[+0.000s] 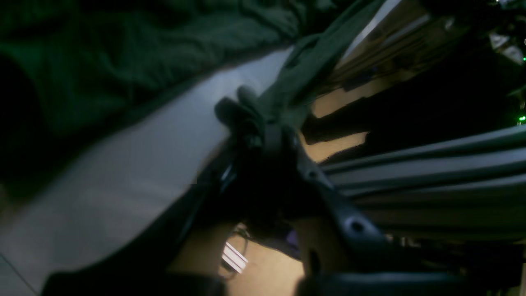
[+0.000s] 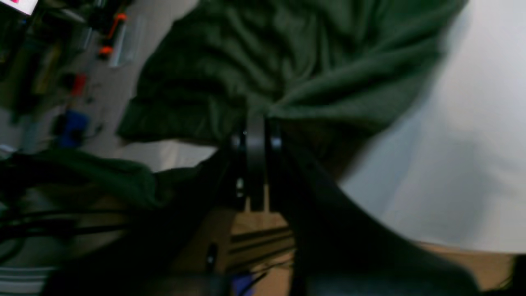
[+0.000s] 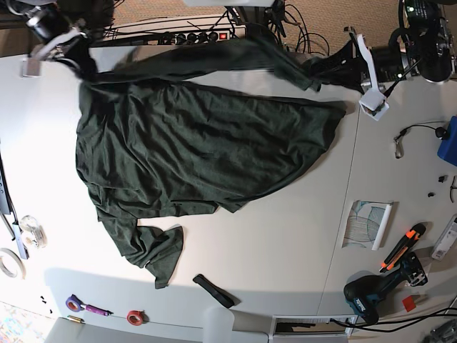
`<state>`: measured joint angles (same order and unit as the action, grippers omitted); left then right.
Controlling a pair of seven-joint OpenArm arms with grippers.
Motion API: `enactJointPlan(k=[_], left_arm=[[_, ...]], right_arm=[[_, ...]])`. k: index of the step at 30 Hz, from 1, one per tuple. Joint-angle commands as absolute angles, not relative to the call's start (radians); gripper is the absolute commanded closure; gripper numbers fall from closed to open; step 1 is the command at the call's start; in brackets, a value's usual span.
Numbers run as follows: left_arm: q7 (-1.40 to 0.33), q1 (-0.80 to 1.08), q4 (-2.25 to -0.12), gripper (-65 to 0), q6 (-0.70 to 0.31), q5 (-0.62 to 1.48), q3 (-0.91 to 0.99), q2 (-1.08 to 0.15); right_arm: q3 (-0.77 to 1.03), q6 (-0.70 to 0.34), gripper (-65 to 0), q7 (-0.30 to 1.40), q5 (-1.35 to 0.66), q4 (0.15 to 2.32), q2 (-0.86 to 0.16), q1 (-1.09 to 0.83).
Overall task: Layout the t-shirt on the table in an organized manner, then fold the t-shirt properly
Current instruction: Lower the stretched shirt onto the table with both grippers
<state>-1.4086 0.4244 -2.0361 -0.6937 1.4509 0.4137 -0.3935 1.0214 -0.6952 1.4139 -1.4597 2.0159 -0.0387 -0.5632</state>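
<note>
Left wrist view: your left gripper (image 1: 263,123) is clamped on a strip of the dark green fabric t-shirt (image 1: 123,61), right at the edge of the white tabletop (image 1: 144,164).

Right wrist view: your right gripper (image 2: 257,127) pinches a bunched ridge of the same shirt, jaws closed on cloth.

Base view: the shirt lies wrinkled over the tabletop's far-left half. Its upper hem is stretched along the far edge between both grippers, and one sleeve trails toward the near edge.
</note>
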Motion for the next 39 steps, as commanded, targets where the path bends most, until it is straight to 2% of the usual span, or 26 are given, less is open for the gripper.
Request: enactJointPlan(k=[1,6,10,12,19,24,29,34,39], left_arm=[[-1.388,0.400,-2.072,0.0,-0.698,1.484,0.419,-0.407],[-1.291,0.277,-2.108,0.0,-0.698,1.469,0.419,-0.407],[-1.185,0.191,-2.108,0.0,-0.698,1.349,0.419,-0.408],[-1.142,0.155,-2.108,0.0,-0.698,1.314,0.419,-0.407],[-1.127,0.071,-2.107,0.0,-0.698,1.238,0.419,-0.408],[-1.124,0.072,-2.083,0.0,-0.698,1.184,0.419,-0.408],[-1.126,0.072,-1.961,0.0,-0.698,1.178,0.419,-0.408],[-1.129,0.072,-1.835,0.0,-0.698,1.182,0.418,-0.408],[-1.145,0.072,-1.806,0.0,-0.698,1.181,0.418,-0.408]], right_arm=[[1.040,-0.698,0.0,1.396,-1.484,2.045,-0.050,-0.568],[1.032,-0.698,0.0,1.396,-1.484,2.055,-0.049,-0.564],[1.028,-0.698,0.0,1.396,-1.484,2.055,-0.050,-0.518],[1.028,-0.698,0.0,1.396,-1.422,2.054,-0.049,-0.477],[1.028,-0.691,0.0,1.301,-1.166,2.053,-0.049,-0.358],[1.026,-0.674,0.0,1.274,-1.093,2.053,-0.049,-0.337],[1.012,-0.630,0.0,1.204,-0.995,2.046,-0.050,-0.337],[0.870,-0.631,0.0,1.131,-0.857,2.015,-0.050,-0.331],[0.672,-0.608,0.0,1.004,-0.640,1.959,-0.051,-0.325]])
